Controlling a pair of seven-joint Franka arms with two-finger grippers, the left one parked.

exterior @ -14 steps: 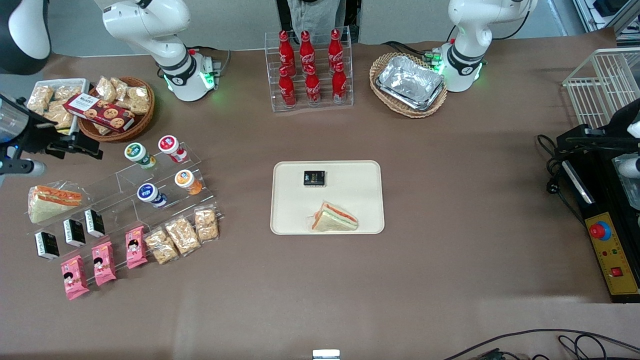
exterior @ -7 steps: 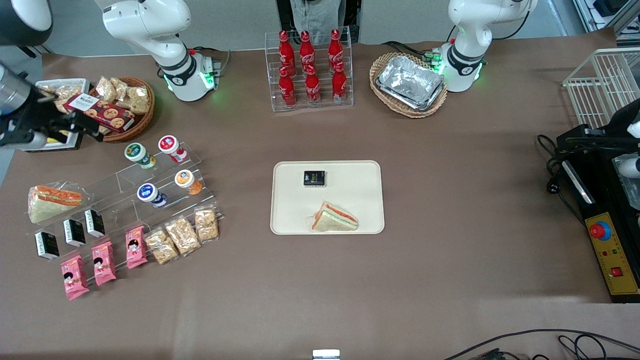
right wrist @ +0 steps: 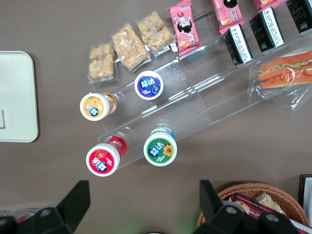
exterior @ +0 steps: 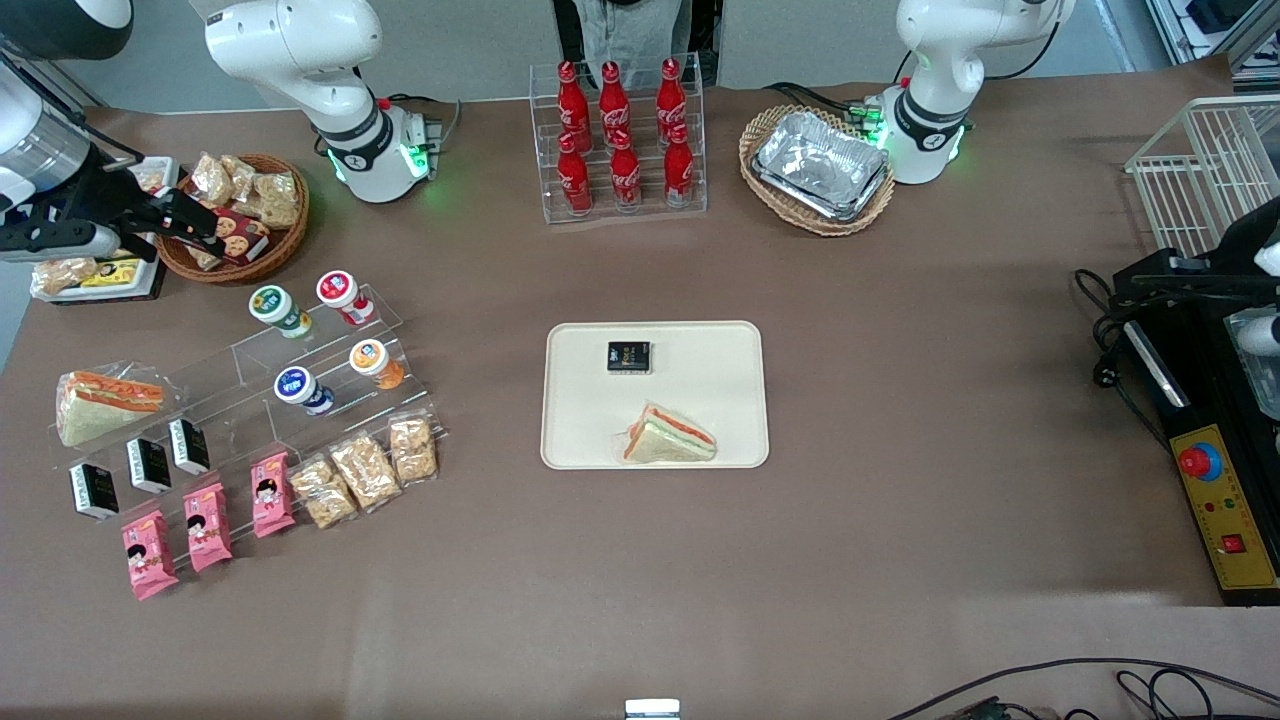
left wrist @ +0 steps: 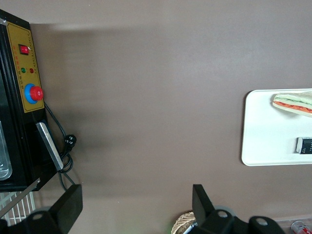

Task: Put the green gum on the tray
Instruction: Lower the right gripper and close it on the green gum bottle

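Your tray (exterior: 580,440) lay mid-table, holding a sandwich (exterior: 668,437) and a dark packet (exterior: 629,357), with bare room along the edge toward the working arm. The gum (exterior: 275,305) stood on the clear rack (exterior: 330,370), beside the red jar (exterior: 342,292). Farthest, your gripper (exterior: 170,222) hovered empty over the basket (exterior: 285,245), jaws apart.

We see a robotics lab arranged like a small snack shop: two white arm bases (exterior: 375,150) are fixed to a table with a brown cover (exterior: 900,400), and a control box with a red emergency button (exterior: 1198,461) stands at the parked arm's end. Goods are displayed as in a store (cola bottles (exterior: 620,140) in a clear rack, gum jars and snack packs on acrylic steps (exterior: 300,400)).
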